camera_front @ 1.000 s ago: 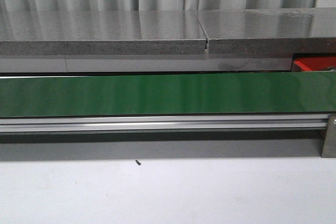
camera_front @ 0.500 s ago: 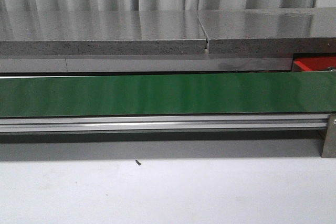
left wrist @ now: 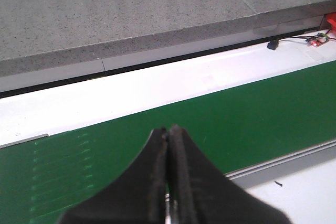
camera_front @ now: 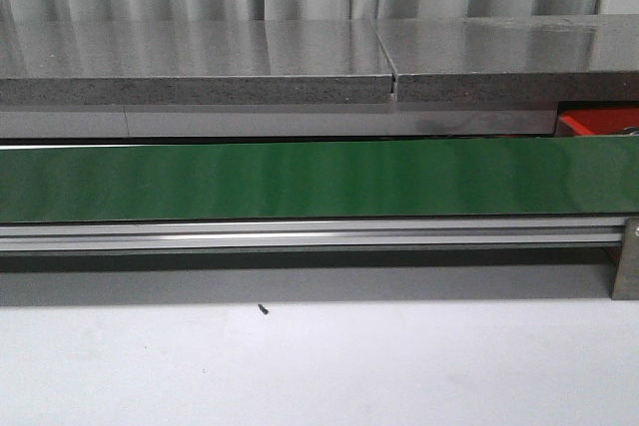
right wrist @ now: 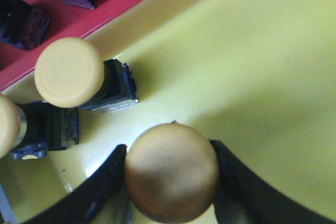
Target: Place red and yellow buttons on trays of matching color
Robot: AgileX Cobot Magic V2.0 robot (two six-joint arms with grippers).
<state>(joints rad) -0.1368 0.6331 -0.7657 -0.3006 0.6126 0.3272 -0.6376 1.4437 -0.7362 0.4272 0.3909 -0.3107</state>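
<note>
Nothing has moved in the front view since a second ago: green belt [camera_front: 300, 180], grey counter [camera_front: 200, 62] and a corner of the red tray [camera_front: 599, 123] sit as before, with no arm in sight.

Only the right wrist view shows the right gripper [right wrist: 170, 174] clamped around a yellow button [right wrist: 171, 171], its fingers [right wrist: 102, 187] against both sides of the cap, over a yellow tray [right wrist: 252, 77]. Two more yellow buttons [right wrist: 70, 72] lie on that tray beside the red tray's rim [right wrist: 105, 11], with dark parts inside the red one. Only the left wrist view shows the left gripper [left wrist: 169, 182], pressed closed and empty above the belt [left wrist: 252, 114], with a black speck [left wrist: 278, 184] on the white table [left wrist: 310, 192].
</note>
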